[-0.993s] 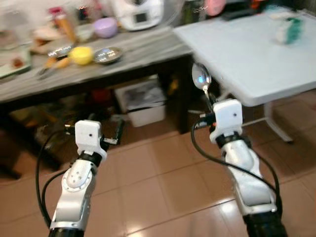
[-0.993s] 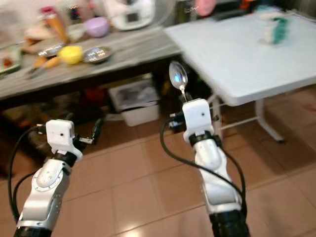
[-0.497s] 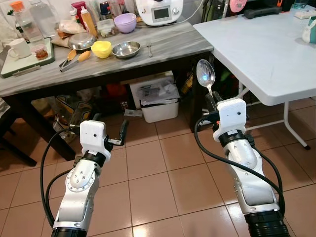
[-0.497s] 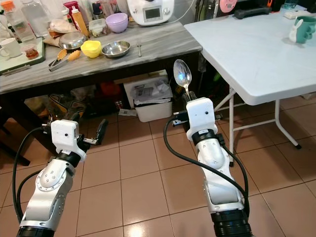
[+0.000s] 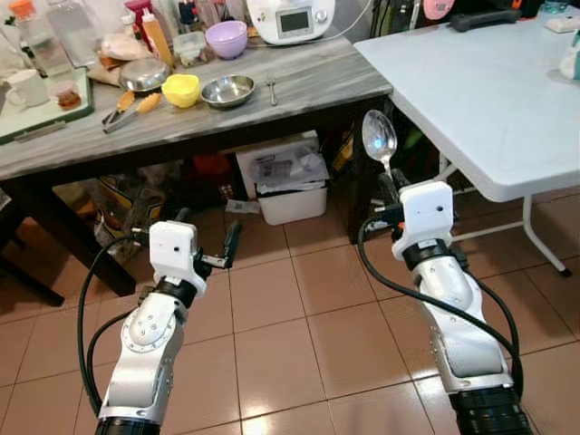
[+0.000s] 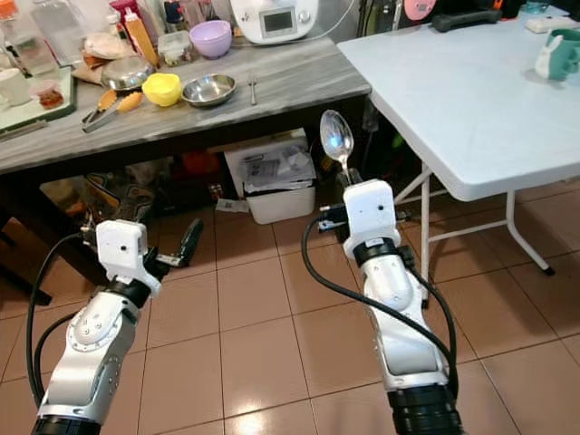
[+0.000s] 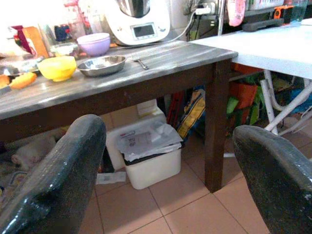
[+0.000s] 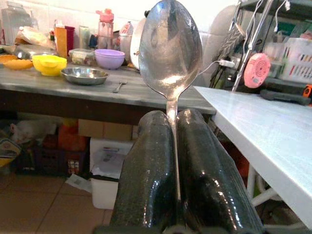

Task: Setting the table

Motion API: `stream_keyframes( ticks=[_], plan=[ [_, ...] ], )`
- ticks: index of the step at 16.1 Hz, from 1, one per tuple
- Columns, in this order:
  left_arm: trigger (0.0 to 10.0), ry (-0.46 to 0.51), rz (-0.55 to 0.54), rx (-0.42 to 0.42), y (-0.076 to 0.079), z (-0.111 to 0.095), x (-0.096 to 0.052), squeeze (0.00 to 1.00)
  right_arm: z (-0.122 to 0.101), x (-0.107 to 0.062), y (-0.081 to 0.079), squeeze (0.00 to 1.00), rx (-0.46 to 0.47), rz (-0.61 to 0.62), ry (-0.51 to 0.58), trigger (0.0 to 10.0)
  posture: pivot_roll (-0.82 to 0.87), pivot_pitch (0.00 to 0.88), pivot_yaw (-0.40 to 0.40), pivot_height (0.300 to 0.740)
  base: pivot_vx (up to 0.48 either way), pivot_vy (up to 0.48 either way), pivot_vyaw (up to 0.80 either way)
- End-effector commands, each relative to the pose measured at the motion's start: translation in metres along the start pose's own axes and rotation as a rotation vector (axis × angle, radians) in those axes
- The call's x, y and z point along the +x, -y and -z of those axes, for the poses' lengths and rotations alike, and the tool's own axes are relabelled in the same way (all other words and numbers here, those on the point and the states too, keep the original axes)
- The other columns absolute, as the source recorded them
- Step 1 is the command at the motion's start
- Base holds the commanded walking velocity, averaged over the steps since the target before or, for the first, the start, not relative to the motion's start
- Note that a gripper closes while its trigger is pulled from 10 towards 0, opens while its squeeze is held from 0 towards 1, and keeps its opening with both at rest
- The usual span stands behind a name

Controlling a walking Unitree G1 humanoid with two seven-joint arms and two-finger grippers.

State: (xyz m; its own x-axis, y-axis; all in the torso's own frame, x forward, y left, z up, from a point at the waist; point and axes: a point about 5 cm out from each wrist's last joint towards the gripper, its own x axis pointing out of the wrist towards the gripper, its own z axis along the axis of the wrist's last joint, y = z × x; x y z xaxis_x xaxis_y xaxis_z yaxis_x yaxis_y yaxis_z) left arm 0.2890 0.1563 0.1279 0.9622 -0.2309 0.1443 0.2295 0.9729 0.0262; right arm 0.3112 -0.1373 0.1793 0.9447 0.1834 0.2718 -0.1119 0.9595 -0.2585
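**Right wrist view: spoon in transit**

The right claw (image 6: 347, 178) pinches the spoon (image 8: 169, 46) by its handle, bowl upright, beside the white bench (image 6: 453, 82). The left claw (image 5: 204, 243) is spread, empty. Next: carry and lay it on that bench.

The two eye views sit high on the robot's head and look forward and down, sharing both arms, the tiled floor (image 5: 299, 344), the dark table (image 5: 181, 127) and the white table (image 6: 471, 100). Each wrist view sits low, close behind its own claw, facing the dark table's side.
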Motion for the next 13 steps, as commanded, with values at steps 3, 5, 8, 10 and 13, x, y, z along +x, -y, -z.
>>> stream_keyframes(
  ticks=[3, 5, 8, 10, 13],
  plan=[
    [10.0, 0.008, 0.000, 0.010, -0.0021, -0.0019, -0.0021, 0.00, -0.0020, 0.0007, -0.0054, 0.00, 0.013, -0.012, 0.013, 10.0, -0.16, 0.076, 0.130, 0.740, 0.376, 0.000, 0.00],
    [10.0, 0.005, 0.000, 0.007, -0.0021, -0.0011, -0.0026, 0.00, -0.0018, 0.0008, -0.0056, 0.00, 0.013, -0.015, 0.012, 10.0, -0.16, 0.076, 0.129, 0.740, 0.480, 0.000, 0.00],
    [10.0, 0.003, -0.001, 0.005, -0.0015, -0.0002, -0.0033, 0.00, -0.0014, 0.0008, -0.0067, 0.00, 0.011, -0.020, 0.010, 10.0, -0.16, 0.078, 0.128, 0.740, 0.434, 0.000, 0.00],
    [10.0, 0.000, 0.001, 0.001, -0.0002, 0.0007, -0.0032, 0.00, -0.0014, 0.0008, -0.0073, 0.00, 0.009, -0.024, 0.009, 10.0, -0.16, 0.079, 0.127, 0.740, 0.480, 0.000, 0.00],
    [10.0, -0.002, 0.004, -0.001, 0.0012, 0.0011, -0.0024, 0.00, -0.0020, 0.0014, -0.0073, 0.00, 0.005, -0.027, 0.011, 10.0, -0.16, 0.079, 0.126, 0.740, 0.480, 0.000, 0.00]
  ],
)
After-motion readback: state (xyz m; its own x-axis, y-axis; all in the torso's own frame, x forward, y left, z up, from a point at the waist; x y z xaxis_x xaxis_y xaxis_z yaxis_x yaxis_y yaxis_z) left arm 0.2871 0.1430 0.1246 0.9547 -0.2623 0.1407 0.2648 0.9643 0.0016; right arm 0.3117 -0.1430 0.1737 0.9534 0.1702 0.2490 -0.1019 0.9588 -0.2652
